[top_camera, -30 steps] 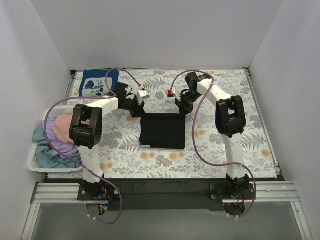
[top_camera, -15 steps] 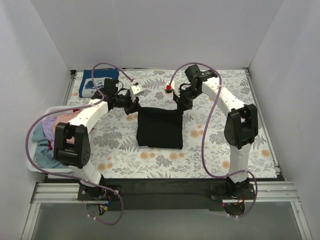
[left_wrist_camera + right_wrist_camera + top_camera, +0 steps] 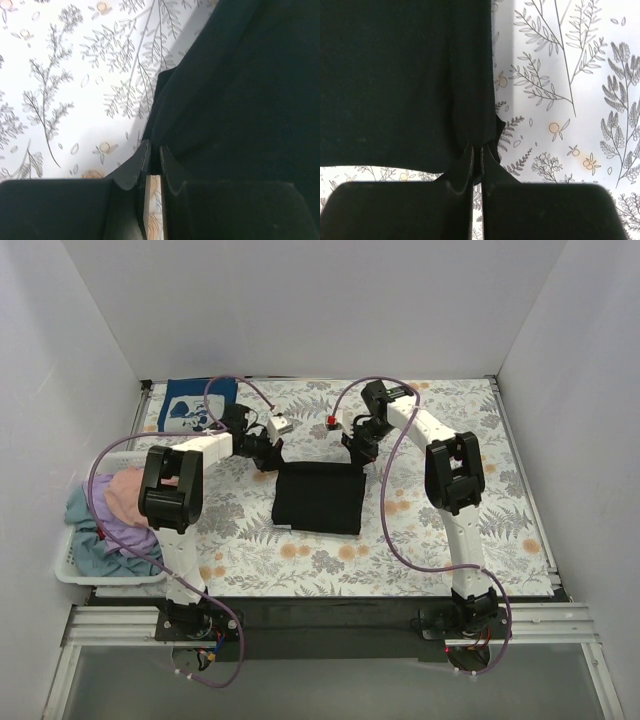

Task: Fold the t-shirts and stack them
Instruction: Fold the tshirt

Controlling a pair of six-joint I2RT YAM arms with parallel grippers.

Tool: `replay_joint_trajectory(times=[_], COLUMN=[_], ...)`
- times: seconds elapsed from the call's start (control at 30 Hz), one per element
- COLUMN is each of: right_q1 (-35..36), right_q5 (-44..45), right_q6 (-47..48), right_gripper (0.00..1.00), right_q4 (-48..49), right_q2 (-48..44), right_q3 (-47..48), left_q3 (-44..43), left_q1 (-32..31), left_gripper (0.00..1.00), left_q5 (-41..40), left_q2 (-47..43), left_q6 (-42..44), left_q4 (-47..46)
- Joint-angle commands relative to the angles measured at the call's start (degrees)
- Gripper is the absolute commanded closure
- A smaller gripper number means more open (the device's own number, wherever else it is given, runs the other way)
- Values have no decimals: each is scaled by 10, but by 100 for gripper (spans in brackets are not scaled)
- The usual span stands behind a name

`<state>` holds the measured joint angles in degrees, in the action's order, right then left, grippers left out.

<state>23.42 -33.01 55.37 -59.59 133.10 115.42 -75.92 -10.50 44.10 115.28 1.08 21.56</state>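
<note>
A black t-shirt (image 3: 320,498), folded to a rectangle, lies mid-table on the floral cover. My left gripper (image 3: 270,462) is shut on its far left corner; the left wrist view shows the jaws (image 3: 154,150) pinching the black cloth (image 3: 240,90). My right gripper (image 3: 360,458) is shut on its far right corner, jaws (image 3: 476,148) pinching the cloth (image 3: 395,75). A folded navy t-shirt with a white graphic (image 3: 196,408) lies at the far left corner. Pink (image 3: 128,490), lavender (image 3: 120,532) and teal (image 3: 100,555) tees sit in the basket.
A white plastic basket (image 3: 62,570) stands off the table's left edge. A small red-topped object (image 3: 332,422) sits on my right arm's wrist. White walls enclose the table on three sides.
Both grippers lifted the black shirt's far edge and drew it back, then lowered it. The shirt now lies flat again, a little farther back and left.
</note>
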Motion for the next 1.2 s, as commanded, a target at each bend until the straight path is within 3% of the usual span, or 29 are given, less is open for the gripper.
replay_joint_trajectory(times=[0.0,0.17,0.47,0.8,1.0,1.17], right_q1=[-19,-28,-29,-44,-52,-53], right_q5=[8,-6,5,34,55,73], right_q6=[-7,-14,8,12,-8,-21], right_gripper=[99,99,99,99,99,99], right_q4=[-10,-14,-12,-11,-3,24], right_q2=[-2,-44,-136,-52,31,52], right_q3=[31,31,-77,-34,59,78], left_q3=[-47,-39,-20,-79,-129,-150], left_q1=[6,6,-2,-7,-4,1], left_gripper=[100,100,100,99,100,98], left_q5=[1,27,48,31,-14,-55], left_q2=[-7,-51,-106,-10,66,101], left_q6=[-6,-23,-13,-13,-66,-94], left_q4=[-25,-16,7,1,-33,-42])
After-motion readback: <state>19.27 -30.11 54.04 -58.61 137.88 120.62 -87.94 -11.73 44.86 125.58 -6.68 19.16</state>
